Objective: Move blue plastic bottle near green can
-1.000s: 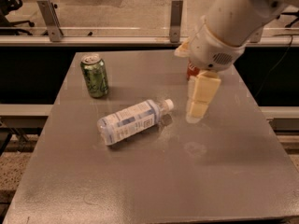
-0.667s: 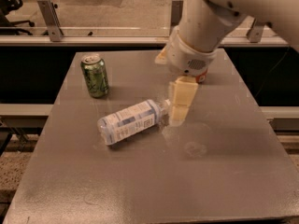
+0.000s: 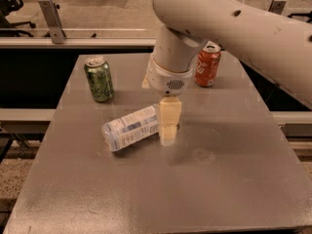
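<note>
The blue plastic bottle (image 3: 130,127) lies on its side in the middle of the grey table (image 3: 161,189), its cap end pointing right and hidden behind my gripper. The green can (image 3: 99,79) stands upright at the back left of the table, a hand's width behind the bottle's base end. My gripper (image 3: 168,130) hangs straight down from the white arm (image 3: 204,28) and sits at the bottle's neck end, its cream fingers (image 3: 169,118) above the table surface.
A red-orange soda can (image 3: 207,65) stands upright at the back right, just behind the arm. The table's edges run along left, right and front. A metal rail (image 3: 78,42) and floor lie beyond the back edge.
The arm has swung left and down from the back right. The gripper now sits over the bottle's cap end, and the red-orange can has come into view behind it. Bottle and green can have not moved.
</note>
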`<control>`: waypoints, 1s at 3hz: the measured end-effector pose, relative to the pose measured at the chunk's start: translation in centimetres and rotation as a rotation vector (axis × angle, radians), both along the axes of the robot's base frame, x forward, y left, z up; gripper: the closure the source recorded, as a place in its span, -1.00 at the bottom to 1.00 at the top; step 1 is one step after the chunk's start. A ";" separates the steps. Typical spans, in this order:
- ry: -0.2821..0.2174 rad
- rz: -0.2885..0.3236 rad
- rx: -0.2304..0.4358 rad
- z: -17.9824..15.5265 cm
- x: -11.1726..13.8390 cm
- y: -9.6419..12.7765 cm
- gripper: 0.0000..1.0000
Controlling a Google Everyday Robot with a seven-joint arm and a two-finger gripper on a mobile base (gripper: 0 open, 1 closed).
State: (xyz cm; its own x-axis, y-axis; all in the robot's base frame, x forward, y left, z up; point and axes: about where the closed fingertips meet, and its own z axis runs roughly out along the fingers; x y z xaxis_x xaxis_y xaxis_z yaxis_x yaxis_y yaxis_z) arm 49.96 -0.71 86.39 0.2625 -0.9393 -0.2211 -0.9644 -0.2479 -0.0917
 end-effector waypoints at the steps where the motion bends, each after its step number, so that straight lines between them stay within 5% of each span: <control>1: 0.026 0.024 -0.030 -1.4 -0.4 0.5 -0.92; 3: 0.026 0.032 -0.060 -1.9 -0.6 0.8 -0.11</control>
